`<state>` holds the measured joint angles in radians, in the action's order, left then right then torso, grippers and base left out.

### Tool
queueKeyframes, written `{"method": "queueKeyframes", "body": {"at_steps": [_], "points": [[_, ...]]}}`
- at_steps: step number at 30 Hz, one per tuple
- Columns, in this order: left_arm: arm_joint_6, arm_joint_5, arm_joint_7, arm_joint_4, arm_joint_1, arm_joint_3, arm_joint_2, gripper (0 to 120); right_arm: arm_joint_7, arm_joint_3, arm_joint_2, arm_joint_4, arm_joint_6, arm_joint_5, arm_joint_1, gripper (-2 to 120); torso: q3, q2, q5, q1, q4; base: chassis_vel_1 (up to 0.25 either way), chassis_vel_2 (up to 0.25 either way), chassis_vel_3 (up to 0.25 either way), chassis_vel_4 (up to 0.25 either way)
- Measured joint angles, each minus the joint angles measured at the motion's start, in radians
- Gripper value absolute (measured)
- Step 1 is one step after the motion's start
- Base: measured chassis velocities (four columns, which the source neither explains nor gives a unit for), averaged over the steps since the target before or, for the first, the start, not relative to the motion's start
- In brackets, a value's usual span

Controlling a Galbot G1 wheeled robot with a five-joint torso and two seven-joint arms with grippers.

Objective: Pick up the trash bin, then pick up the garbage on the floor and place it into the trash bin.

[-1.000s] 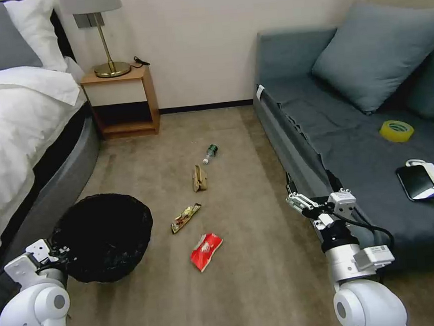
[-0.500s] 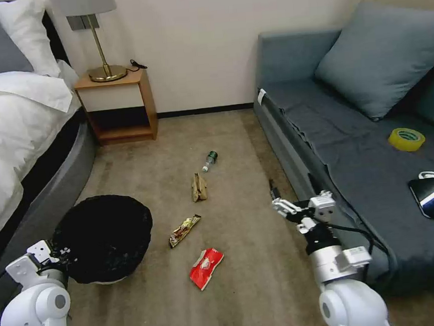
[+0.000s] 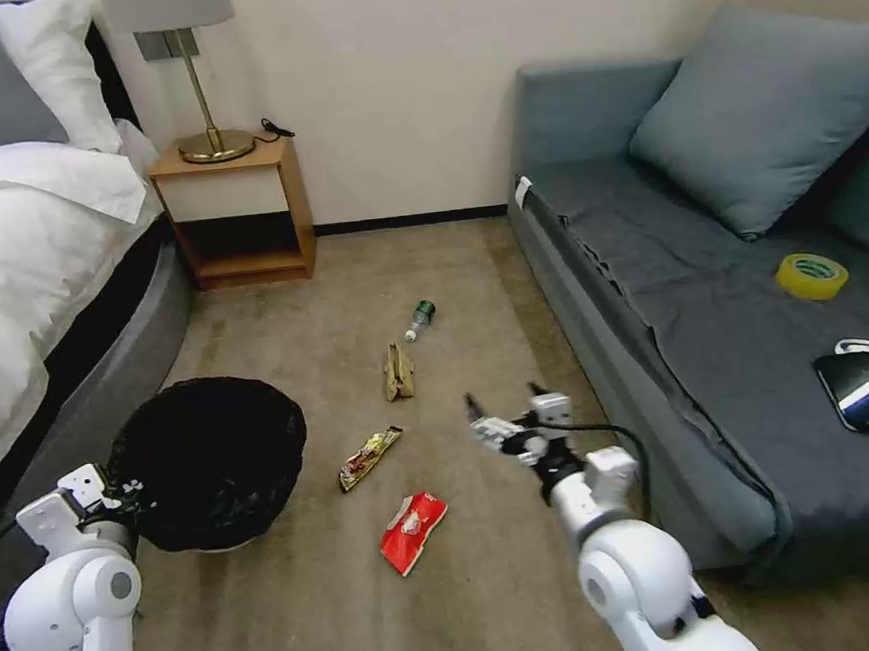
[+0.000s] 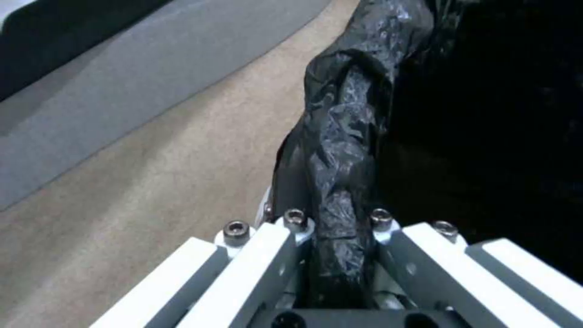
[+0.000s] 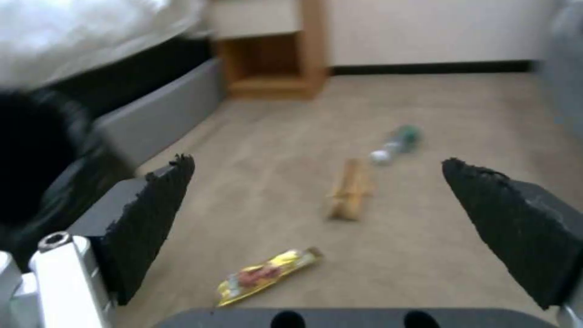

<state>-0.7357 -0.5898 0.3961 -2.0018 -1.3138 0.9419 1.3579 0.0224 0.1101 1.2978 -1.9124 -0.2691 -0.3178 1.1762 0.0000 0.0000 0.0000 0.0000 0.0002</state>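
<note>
The trash bin [image 3: 210, 462], white with a crinkled black bag over its rim, is at the lower left beside the bed. My left gripper [image 3: 116, 489] is shut on the near rim; the left wrist view shows its fingers [image 4: 285, 255] clamping the bag-covered rim [image 4: 346, 136]. The garbage lies in a line on the carpet: a red snack packet [image 3: 414, 531], a gold-brown wrapper [image 3: 370, 458], a brown paper bag [image 3: 398, 371] and a small bottle [image 3: 419, 319]. My right gripper [image 3: 502, 416] hovers open above the floor, right of the wrapper. Past its fingers lie the wrapper [image 5: 267, 275], paper bag [image 5: 349, 189] and bottle [image 5: 398, 141].
A bed [image 3: 19, 268] runs along the left, with a wooden nightstand [image 3: 235, 216] and lamp at the back. A grey sofa [image 3: 717, 343] fills the right side and carries a yellow tape roll [image 3: 812, 276] and a phone [image 3: 859, 390]. Open carpet lies between them.
My right arm swung left from the sofa's edge to over the carpet near the litter. The bin in my left gripper moved slightly forward. The camera shifted a little early on.
</note>
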Motion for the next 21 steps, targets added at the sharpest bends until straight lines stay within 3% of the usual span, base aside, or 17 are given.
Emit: {"method": "queueKeyframes", "body": {"at_steps": [3,5,8,9,12,14,17,18,21], "points": [[0.000,-0.002,0.001,0.000,-0.002,0.013,-0.001,2,0.150,-0.097,-0.057,0.143,0.096,0.055,-0.131,100,0.000,0.000,0.0000,0.000,-0.0002,0.000,0.000,0.000,0.000],[0.000,-0.003,0.001,-0.001,-0.003,0.016,-0.001,2,0.185,-0.116,-0.067,0.183,0.130,0.077,-0.164,100,0.000,0.000,0.0001,0.000,0.0000,0.000,0.000,0.000,0.000],[0.000,-0.006,0.004,-0.013,-0.011,0.029,0.009,2,0.357,-0.210,-0.110,0.363,0.257,0.185,-0.297,100,0.000,0.000,0.0004,0.000,-0.0003,0.000,0.000,0.000,0.000],[0.000,-0.006,0.004,-0.013,-0.011,0.029,0.009,2,0.357,-0.210,-0.110,0.363,0.257,0.185,-0.297,100,0.000,0.000,0.0004,0.000,-0.0003,0.000,0.000,0.000,0.000],[0.000,-0.006,0.005,-0.027,-0.024,0.040,0.024,2,0.513,-0.292,-0.134,0.488,0.369,0.259,-0.423,100,0.000,0.000,-0.0003,0.000,-0.0004,0.000,0.000,0.000,0.000],[0.000,-0.004,0.005,-0.032,-0.027,0.043,0.028,2,0.552,-0.316,-0.133,0.519,0.401,0.280,-0.455,100,0.000,0.000,0.0000,0.000,-0.0003,0.000,0.000,0.000,0.000],[0.000,0.004,0.006,-0.054,-0.052,0.056,0.052,2,0.662,-0.419,-0.091,0.684,0.529,0.404,-0.581,100,0.000,0.000,0.0002,0.000,-0.0002,0.000,0.000,0.000,0.000],[0.000,0.004,0.006,-0.054,-0.052,0.056,0.052,2,0.662,-0.419,-0.091,0.684,0.529,0.404,-0.581,100,0.000,0.000,0.0002,0.000,-0.0002,0.000,0.000,0.000,0.000],[0.000,0.012,0.006,-0.068,-0.072,0.071,0.065,2,0.715,-0.473,-0.039,0.830,0.620,0.550,-0.647,100,0.000,0.000,-0.0001,0.000,0.0000,0.000,0.000,0.000,0.000]]}}
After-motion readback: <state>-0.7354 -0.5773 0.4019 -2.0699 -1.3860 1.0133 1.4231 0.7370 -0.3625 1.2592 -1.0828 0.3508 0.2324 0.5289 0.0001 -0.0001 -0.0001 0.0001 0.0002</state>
